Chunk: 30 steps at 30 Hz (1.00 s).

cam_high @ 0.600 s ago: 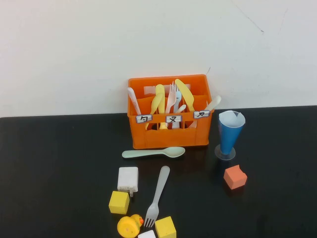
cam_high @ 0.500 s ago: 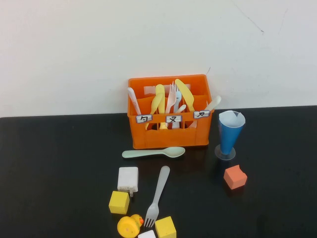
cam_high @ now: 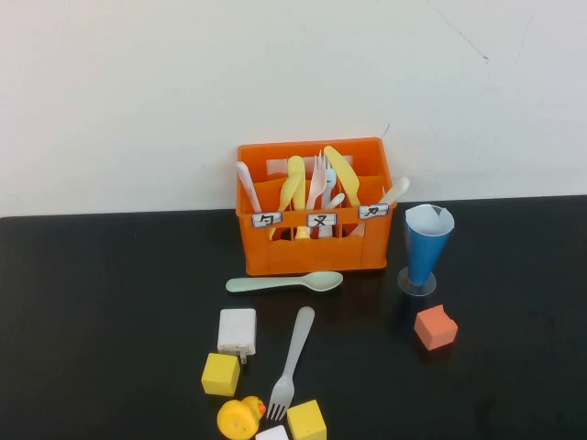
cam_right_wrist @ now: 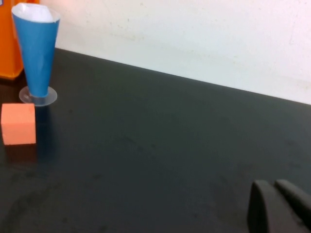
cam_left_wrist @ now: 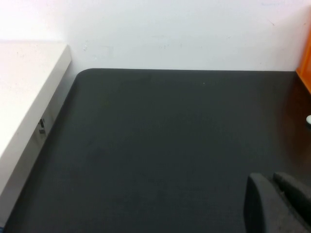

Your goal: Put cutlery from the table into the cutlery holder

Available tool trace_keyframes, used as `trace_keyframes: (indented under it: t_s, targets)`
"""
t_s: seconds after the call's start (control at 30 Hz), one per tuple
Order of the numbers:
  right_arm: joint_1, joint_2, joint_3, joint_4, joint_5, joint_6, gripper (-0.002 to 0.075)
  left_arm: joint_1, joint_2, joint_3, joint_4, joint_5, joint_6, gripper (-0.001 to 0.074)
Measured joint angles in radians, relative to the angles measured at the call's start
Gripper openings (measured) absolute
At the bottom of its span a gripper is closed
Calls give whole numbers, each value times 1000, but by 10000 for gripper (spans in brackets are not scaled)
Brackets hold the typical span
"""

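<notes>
Nothing has moved since the earlier frames: every object lies just where it did, and neither arm has entered the high view.

At the left, the left gripper shows only in its own wrist view, as dark fingers high over bare table well clear of the objects; the two fingers look pressed together. The crate's orange edge is barely visible at the side of that view.

Taking the crate as the clock centre in the high view, the spoon lies flat on the table just in front of it at about 6 o'clock, bowl toward the right. The fork lies farther toward 6, tines nearest the camera, among a white charger, two yellow cubes and a yellow duck. The crate already holds yellow and white utensils upright.

At 3 to 4 o'clock stand the blue cone and an orange cube.

The right gripper appears only in its wrist view, fingers apparently together, over bare table well apart from cone and cube.
</notes>
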Motion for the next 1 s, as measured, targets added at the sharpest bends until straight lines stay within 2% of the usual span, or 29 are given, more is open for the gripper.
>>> trace_keyframes:
  t_s: [0.23, 0.4, 0.7, 1.0]
  targets:
    - [0, 0, 0, 6, -4, 2, -3, 0, 0, 0, 0, 0, 0, -1]
    - [0, 0, 0, 36, -31, 92, -3, 0, 0, 0, 0, 0, 0, -1]
    - [0, 0, 0, 447, -90, 382, -3, 0, 0, 0, 0, 0, 0, -1]
    - [0, 0, 0, 485, -111, 390, -3, 0, 0, 0, 0, 0, 0, -1]
